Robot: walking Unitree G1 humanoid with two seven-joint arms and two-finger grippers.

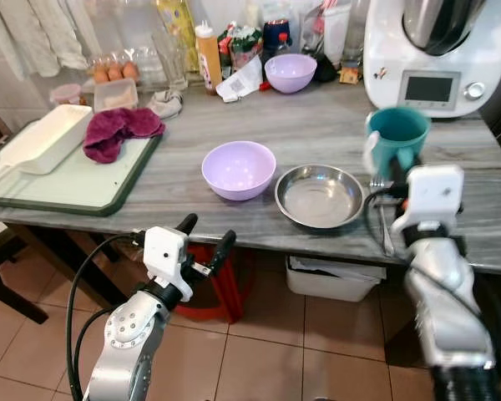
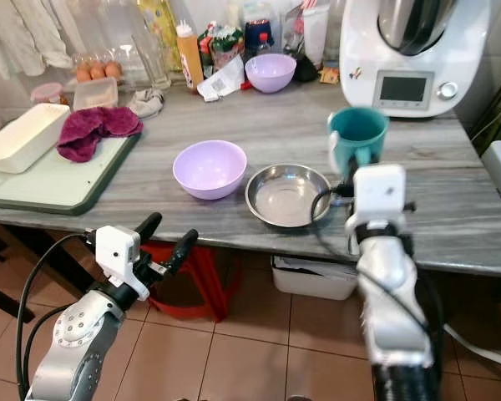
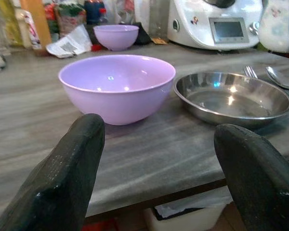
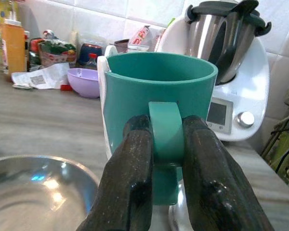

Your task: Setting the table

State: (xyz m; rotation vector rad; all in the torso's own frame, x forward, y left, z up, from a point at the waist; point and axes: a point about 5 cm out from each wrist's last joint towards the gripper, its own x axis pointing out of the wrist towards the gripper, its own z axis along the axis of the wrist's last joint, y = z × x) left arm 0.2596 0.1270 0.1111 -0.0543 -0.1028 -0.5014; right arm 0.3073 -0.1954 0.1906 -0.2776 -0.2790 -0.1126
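right gripper [image 4: 164,144] clamped on handle of teal mug [image 4: 159,103], steel bowl [image 1: 320,196] just beside. left gripper [image 1: 207,236] fingers apart, empty, purple bowl [image 3: 117,85] ahead.

Two silver, rounded arms were seen, each capped by a white boxy wrist housing. Black cables were looped along both forearms. The left gripper [image 1: 207,235] and right gripper [image 4: 167,159] were fitted with long, matte black fingers.

left gripper [image 1: 207,237]: jaws spread wide, held low before the counter edge | right gripper [image 4: 166,159]: jaws pinched tight, arm raised forward
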